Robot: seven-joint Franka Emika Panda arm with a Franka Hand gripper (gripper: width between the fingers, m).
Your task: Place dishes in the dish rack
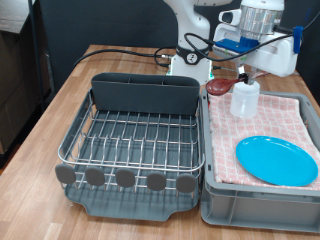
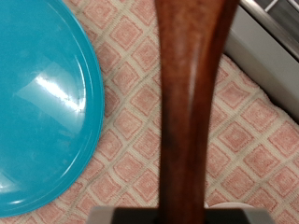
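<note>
- Your pincer [image 1: 243, 72] hangs over the far end of the crate, closed on the wooden spoon [image 2: 192, 103]; in the wrist view the reddish-brown handle runs straight out from between its fingers.
- Dish rack [image 1: 135, 140]: well off to the exterior view's left of your pincer, wire grid bare, grey cutlery bin [image 1: 143, 94] at its far end.
- Grey crate [image 1: 262, 198]: directly beneath your pincer, lined with pink checked cloth [image 1: 270, 118].
- Light-blue plate [image 1: 277, 160]: below your pincer, flat on the cloth.
- White cup [image 1: 245, 97]: just beneath your pincer, upright on the cloth.
</note>
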